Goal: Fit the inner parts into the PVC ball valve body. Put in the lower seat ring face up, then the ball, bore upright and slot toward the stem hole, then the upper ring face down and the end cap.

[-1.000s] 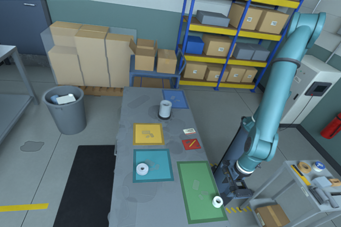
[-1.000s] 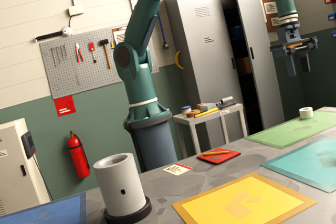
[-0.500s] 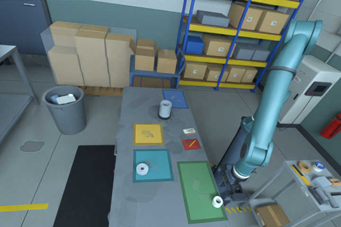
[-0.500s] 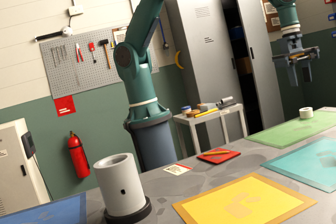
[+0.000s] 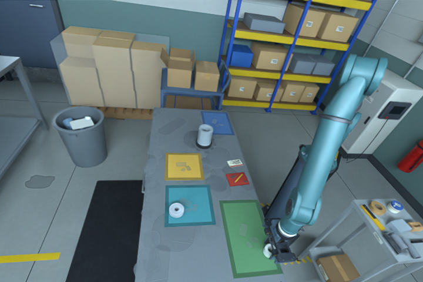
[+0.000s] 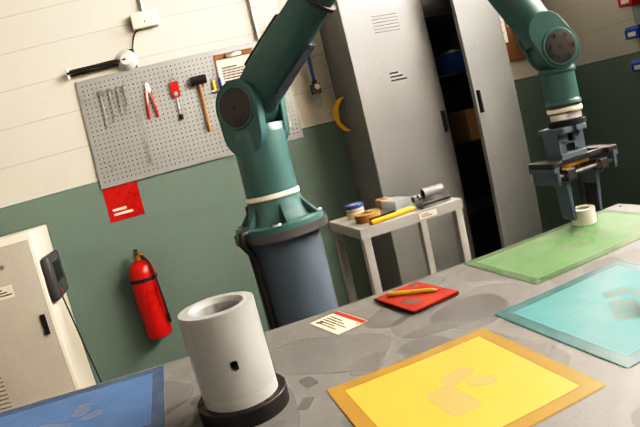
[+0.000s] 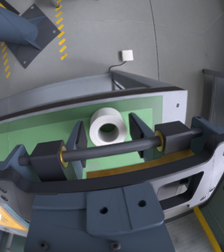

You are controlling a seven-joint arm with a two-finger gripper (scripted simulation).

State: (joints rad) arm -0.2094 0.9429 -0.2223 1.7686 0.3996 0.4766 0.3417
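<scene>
A white seat ring lies on the green mat near its outer edge, with my open gripper lowered around it, a finger on each side. The white valve body stands upright on a black base at the far end of the table, its stem hole showing on the side. Another white ring-shaped part sits on the teal mat.
Behind the table stand stacked cartons and blue-and-yellow shelving. An empty yellow mat, a blue mat, a red tray with a pencil and a label card lie on the table. A tool cart stands right.
</scene>
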